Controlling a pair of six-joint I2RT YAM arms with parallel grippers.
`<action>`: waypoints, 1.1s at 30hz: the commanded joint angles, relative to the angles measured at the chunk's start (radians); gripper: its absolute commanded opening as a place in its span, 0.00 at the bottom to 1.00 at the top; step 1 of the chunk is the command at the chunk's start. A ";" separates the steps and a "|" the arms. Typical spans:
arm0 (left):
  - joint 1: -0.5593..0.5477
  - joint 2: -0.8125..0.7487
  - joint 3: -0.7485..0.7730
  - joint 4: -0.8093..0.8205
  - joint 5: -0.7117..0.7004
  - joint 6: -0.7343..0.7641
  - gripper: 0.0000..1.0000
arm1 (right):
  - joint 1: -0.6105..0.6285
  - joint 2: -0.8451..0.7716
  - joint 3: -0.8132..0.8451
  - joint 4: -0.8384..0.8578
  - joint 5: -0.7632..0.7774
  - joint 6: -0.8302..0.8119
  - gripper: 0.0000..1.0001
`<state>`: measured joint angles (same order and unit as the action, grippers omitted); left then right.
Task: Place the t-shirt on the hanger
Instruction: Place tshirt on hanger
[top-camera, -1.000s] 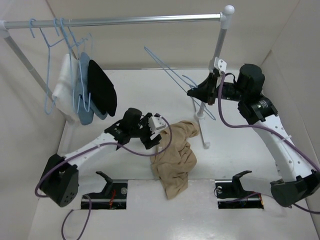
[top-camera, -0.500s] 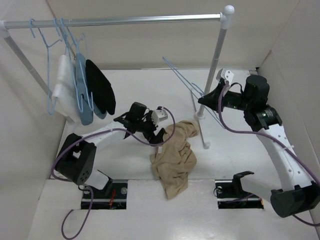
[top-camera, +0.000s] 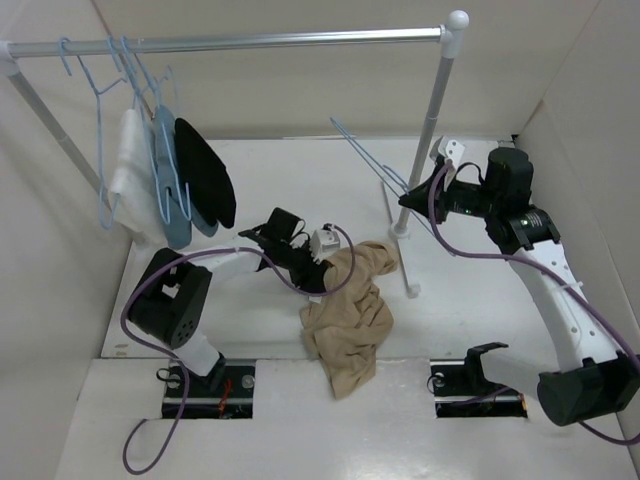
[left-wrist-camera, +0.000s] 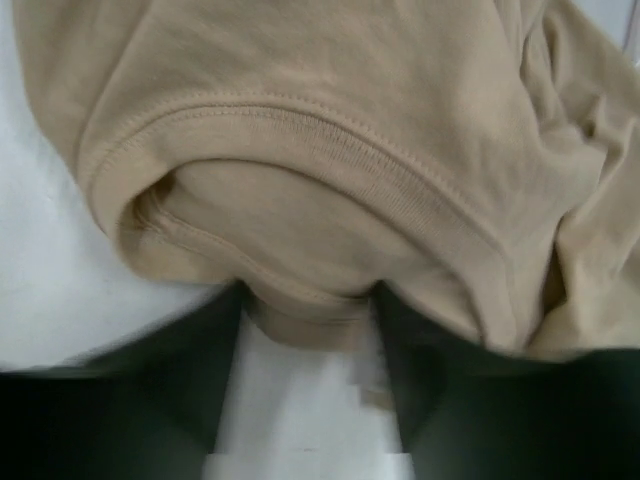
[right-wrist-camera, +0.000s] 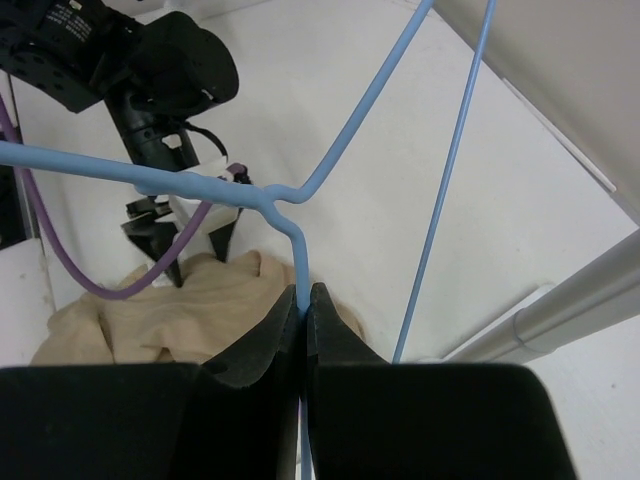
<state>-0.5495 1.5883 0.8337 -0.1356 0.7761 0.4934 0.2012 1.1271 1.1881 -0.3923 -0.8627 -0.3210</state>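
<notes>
Left hand (left-wrist-camera: 310, 310) wide, fingers straddling the t-shirt (left-wrist-camera: 330, 150) collar on the desk (top-camera: 250, 320). Right hand (right-wrist-camera: 303, 300) pinched on the hanger (right-wrist-camera: 200, 183) wire, apart from the t-shirt.

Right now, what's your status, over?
Left fingers open, straddling the t-shirt collar. Right fingers shut on the hanger, held aloft. T-shirt crumpled on table, not hung. Rack post close beside hanger.
</notes>
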 joint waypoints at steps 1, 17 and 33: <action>-0.001 -0.002 0.048 -0.042 0.058 0.051 0.32 | -0.008 -0.003 0.036 -0.005 0.001 -0.042 0.00; -0.033 -0.159 0.239 -0.013 -0.744 0.603 0.00 | -0.008 -0.050 0.027 -0.100 0.042 -0.107 0.00; -0.236 -0.209 0.235 -0.311 -0.336 0.498 1.00 | -0.008 -0.069 -0.022 -0.082 0.040 -0.098 0.00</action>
<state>-0.7834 1.4406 1.0569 -0.4294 0.4076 1.0603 0.2012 1.0779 1.1778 -0.5148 -0.8078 -0.4011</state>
